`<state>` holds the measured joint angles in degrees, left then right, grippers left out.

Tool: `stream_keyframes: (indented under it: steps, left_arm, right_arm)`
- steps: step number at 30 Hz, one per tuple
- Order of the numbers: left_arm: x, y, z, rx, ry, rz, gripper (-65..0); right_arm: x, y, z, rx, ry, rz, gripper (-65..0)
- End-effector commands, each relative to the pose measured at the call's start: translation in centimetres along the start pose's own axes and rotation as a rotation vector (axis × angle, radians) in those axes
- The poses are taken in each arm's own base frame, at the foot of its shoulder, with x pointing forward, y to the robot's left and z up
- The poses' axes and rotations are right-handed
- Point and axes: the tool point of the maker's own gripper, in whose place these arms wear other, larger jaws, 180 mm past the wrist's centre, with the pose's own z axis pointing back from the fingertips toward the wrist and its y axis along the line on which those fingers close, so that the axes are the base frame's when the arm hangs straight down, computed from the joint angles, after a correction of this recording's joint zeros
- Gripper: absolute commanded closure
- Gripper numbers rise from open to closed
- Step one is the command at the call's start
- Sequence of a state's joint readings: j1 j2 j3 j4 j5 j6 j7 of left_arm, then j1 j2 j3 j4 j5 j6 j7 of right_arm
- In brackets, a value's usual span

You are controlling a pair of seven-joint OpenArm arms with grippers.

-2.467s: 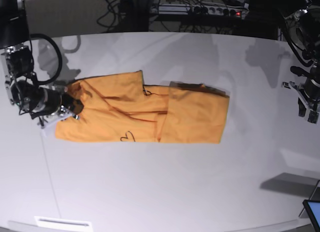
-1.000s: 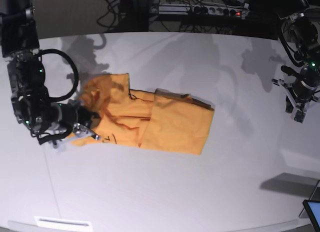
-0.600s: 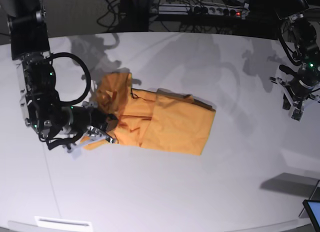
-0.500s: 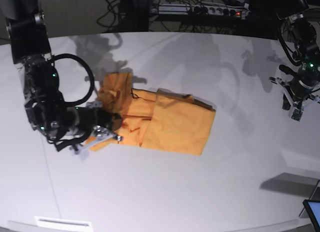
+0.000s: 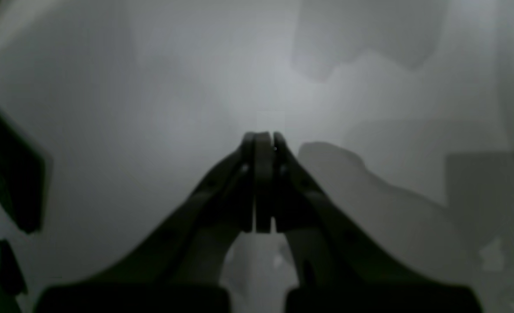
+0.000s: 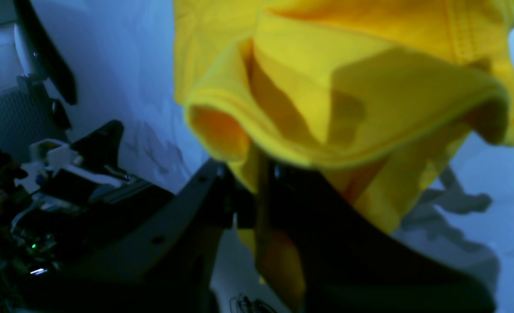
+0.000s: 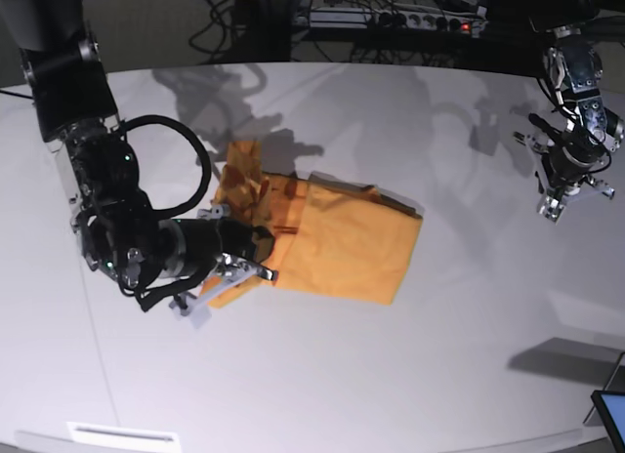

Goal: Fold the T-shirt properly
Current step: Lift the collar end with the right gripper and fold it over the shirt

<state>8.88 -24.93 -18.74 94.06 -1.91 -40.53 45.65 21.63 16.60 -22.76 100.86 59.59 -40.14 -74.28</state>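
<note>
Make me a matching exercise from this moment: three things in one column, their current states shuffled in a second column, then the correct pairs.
Things:
1. left claw
2. right claw
3. orange-yellow cloth T-shirt

States:
A. partly folded on the white table, one end lifted
B. shut on nothing, above bare tabletop
C. clamped on a bunched fabric edge

Pairs: 1-B, 2-C, 3-A

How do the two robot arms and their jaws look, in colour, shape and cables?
Both arms are black with bulky segments. A black cable loop hangs beside the right arm, which shows small green lights. The left gripper has pale metal parts. Both jaws are dark, tapered and finger-shaped.
</note>
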Motion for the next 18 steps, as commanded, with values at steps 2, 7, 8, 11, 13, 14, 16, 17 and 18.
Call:
stream_keyframes:
  steps: [2,7,8,11,13,14,16,17,18]
  left_arm:
    - [1.0,1.5,0.5,0.036,-0.032,-0.004,0.0]
    - [0.8,1.7,0.5,0.038,-0.029,-0.002,0.0]
    - [0.8,1.7,0.5,0.038,-0.029,-0.002,0.0]
    - [0.9,1.7,0.5,0.039,-0.031,-0.002,0.0]
    - [0.8,1.7,0.5,0.038,-0.029,-0.002,0.0]
    - [0.8,1.7,0.5,0.038,-0.029,-0.002,0.0]
    - [0.8,1.7,0.5,0.038,-0.029,-0.002,0.0]
    - [0.8,1.7,0.5,0.038,-0.029,-0.002,0.0]
    - [0.8,1.7,0.5,0.038,-0.029,-0.002,0.0]
  right_arm:
    - [0.7,1.3,0.8,0.030,-0.010,0.026,-0.1]
    - [-0.2,3.2,0.1,0.062,0.022,0.057,-0.1]
    - [-0.4,3.5,-0.1,0.060,0.028,0.073,-0.1]
    - [-1.4,5.2,-0.9,0.080,0.058,0.113,-0.1]
    - [-1.8,6.2,-1.1,0.104,0.067,0.119,-0.1]
    - [-1.9,6.6,-1.2,0.112,0.069,0.120,-0.1]
    - [-1.8,7.2,-1.2,0.124,0.070,0.126,-0.1]
    - [-1.9,7.5,-1.4,0.129,0.076,0.122,-0.1]
    - [-1.9,7.7,-1.5,0.134,0.080,0.121,-0.1]
